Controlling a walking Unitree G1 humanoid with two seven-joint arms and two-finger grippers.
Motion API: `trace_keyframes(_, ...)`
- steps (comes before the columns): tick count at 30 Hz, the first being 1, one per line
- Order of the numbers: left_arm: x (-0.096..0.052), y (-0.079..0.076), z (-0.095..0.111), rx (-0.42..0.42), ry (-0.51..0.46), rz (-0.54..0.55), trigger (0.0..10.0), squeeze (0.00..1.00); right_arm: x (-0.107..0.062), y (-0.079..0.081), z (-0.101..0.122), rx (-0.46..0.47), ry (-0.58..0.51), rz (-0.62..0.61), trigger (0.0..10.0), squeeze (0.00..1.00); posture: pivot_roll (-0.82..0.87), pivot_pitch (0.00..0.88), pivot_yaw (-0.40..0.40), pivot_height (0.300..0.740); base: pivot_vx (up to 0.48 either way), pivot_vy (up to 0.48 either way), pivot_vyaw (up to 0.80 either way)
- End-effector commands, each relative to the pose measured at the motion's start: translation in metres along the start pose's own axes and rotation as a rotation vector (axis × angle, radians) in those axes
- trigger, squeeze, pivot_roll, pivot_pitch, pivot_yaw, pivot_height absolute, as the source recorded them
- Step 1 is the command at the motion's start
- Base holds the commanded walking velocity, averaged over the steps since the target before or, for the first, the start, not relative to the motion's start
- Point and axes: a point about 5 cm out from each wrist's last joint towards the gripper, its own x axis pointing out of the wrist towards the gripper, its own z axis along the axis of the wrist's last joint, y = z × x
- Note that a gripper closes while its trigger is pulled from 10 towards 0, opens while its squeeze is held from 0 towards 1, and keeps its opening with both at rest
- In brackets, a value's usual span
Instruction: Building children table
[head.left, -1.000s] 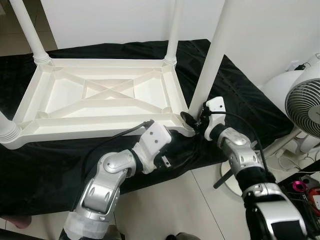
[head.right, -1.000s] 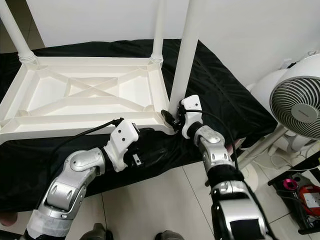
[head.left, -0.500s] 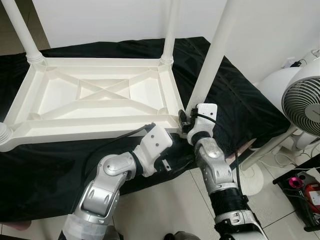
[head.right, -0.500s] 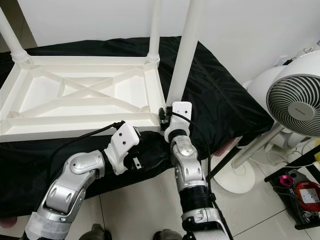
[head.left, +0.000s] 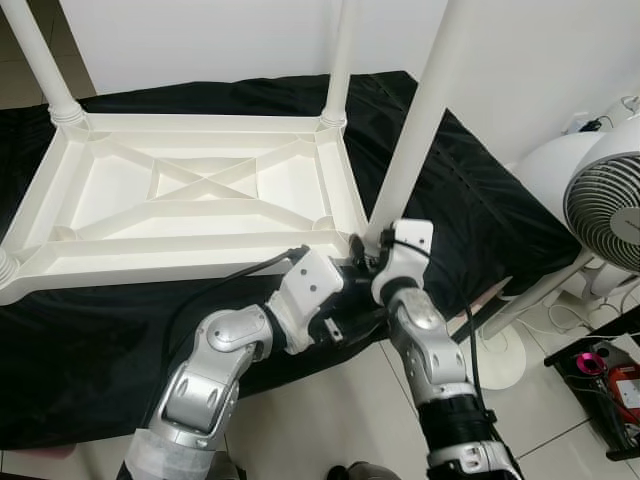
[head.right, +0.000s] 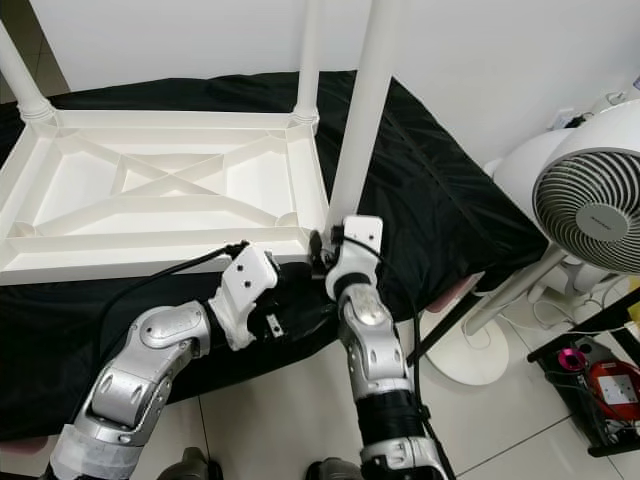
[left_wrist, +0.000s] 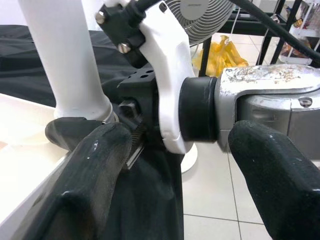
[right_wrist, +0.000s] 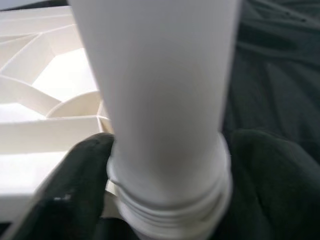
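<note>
Nearest the camera, the left gripper (left_wrist: 170, 165) is held low at the front edge of the black cloth (head.left: 480, 210), just beside the near right corner of the upturned white plastic children's table top (head.left: 190, 205). Its two black fingers (left_wrist: 92, 170) are spread wide apart and nothing is gripped between them; through the gap, in the left wrist view, the white wrist housing of the right arm is seen close by.

Just beyond it, the right gripper (right_wrist: 165, 185) is set at the foot of the round white plastic table leg (head.left: 425, 110) that stands upright at that near right corner. In the right wrist view one black finger (right_wrist: 75, 185) is seen on each side of the leg's ribbed base, so the base is pinched between them. The leg is seated at the corner socket and rises out of the top of the head views.

The table top lies upside down on the black cloth, its ribbed underside with a crossed brace facing up. Other white legs (head.left: 342, 60) stand upright at its far corners, and part of another is seen at the near left corner.

To the right, on the tiled floor (head.left: 560, 400), a white pedestal fan (head.left: 605, 200) is placed, well apart from the table. A white wall (head.left: 220, 40) is seen behind.
</note>
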Motion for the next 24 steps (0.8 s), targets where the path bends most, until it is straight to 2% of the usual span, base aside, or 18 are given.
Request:
trace_keyframes(1,-0.001,-0.001,0.000,0.001,0.006,0.048,10.0,0.00,-0.002,-0.003,0.002,-0.004,-0.019,0.003,10.0,1.00,-0.05,0.053,-0.060,0.740,0.000,0.000,0.00)
trace_keyframes(5,-0.001,0.000,0.000,0.000,0.010,0.050,10.0,0.00,-0.003,-0.014,0.004,-0.003,-0.014,0.030,10.0,1.00,-0.05,0.053,-0.061,0.740,0.000,0.000,0.00)
trace_keyframes(6,-0.002,0.000,0.000,0.000,0.012,0.053,10.0,0.00,-0.003,-0.020,0.007,-0.013,-0.012,0.061,10.0,0.55,-0.05,0.052,-0.061,0.740,0.000,0.000,0.00)
trace_keyframes(7,-0.002,0.001,0.000,-0.001,0.012,0.056,10.0,0.00,-0.002,-0.027,0.011,-0.032,-0.022,0.118,10.0,0.00,-0.05,0.051,-0.061,0.740,0.000,0.000,0.00)
trace_keyframes(10,-0.002,0.001,-0.001,-0.002,0.013,0.057,10.0,0.00,-0.001,-0.032,0.015,-0.055,-0.032,0.165,10.0,0.00,-0.05,0.049,-0.063,0.740,0.000,0.000,0.00)
trace_keyframes(11,-0.002,0.001,-0.001,-0.001,0.014,0.058,10.0,0.00,0.000,-0.035,0.020,-0.092,-0.052,0.233,10.0,0.00,-0.05,0.048,-0.062,0.740,0.000,0.000,0.00)
trace_keyframes(12,-0.002,0.001,-0.001,-0.001,0.014,0.058,10.0,0.00,0.000,-0.035,0.020,-0.092,-0.052,0.233,10.0,0.00,-0.05,0.048,-0.062,0.740,0.000,0.000,0.00)
trace_keyframes(14,-0.002,0.002,-0.001,0.001,0.015,0.058,10.0,0.00,0.005,-0.038,0.027,-0.149,-0.067,0.334,10.0,0.00,-0.05,0.045,-0.060,0.740,0.000,0.000,0.00)
trace_keyframes(15,-0.002,0.002,-0.001,0.001,0.015,0.058,10.0,0.00,0.005,-0.038,0.027,-0.149,-0.067,0.334,10.0,0.00,-0.05,0.045,-0.060,0.740,0.000,0.000,0.00)
trace_keyframes(17,0.000,0.004,0.000,0.006,0.013,0.058,10.0,0.00,0.012,-0.038,0.031,-0.204,-0.061,0.423,10.0,0.00,-0.05,0.046,-0.055,0.740,0.000,0.000,0.00)
trace_keyframes(20,0.000,0.005,0.000,0.008,0.013,0.059,10.0,0.00,0.015,-0.036,0.032,-0.237,-0.061,0.462,10.0,0.00,-0.05,0.045,-0.048,0.740,0.000,0.000,0.00)
trace_keyframes(24,0.002,0.009,0.002,0.021,0.009,0.058,10.0,0.00,0.026,-0.030,0.032,-0.291,-0.027,0.600,10.0,0.00,-0.05,0.035,-0.040,0.740,0.000,0.000,0.00)
